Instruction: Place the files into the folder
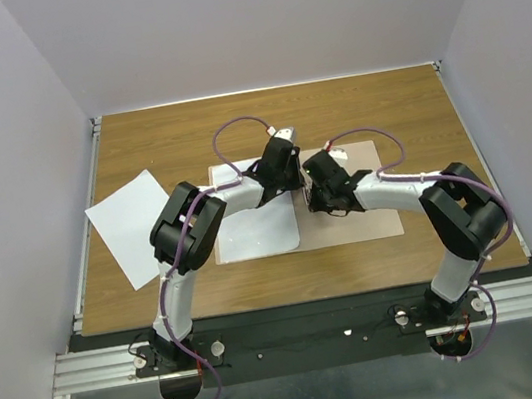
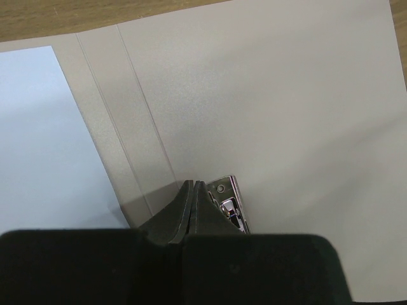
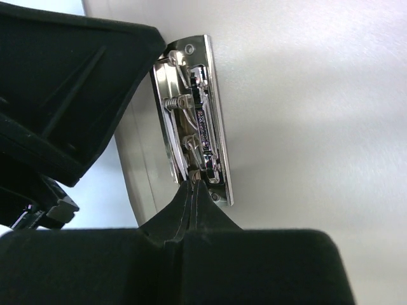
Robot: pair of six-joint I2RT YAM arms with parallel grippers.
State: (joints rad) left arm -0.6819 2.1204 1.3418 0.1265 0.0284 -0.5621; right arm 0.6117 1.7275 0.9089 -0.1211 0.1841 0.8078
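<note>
At folder (image 1: pixel 370 218) fold, left gripper (image 2: pixel 193 190), right gripper (image 3: pixel 194 188) both closed tight against clip (image 3: pixel 198 121); grasp unclear, tips hidden overhead

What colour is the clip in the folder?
Shiny silver. The clip shows best in the right wrist view.

the tan folder (image 1: pixel 354 230) lies open and flat, one white sheet (image 1: pixel 256 233) on its left leaf, the other sheet (image 1: pixel 131 226) tilted, apart to its left.

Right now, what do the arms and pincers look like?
Left arm and right arm: silver-white tube links, bulky black joint housings, a purple cable looped along each. Left pincer and right pincer: matte black, wedge-tapered fingers. No markings visible.
</note>
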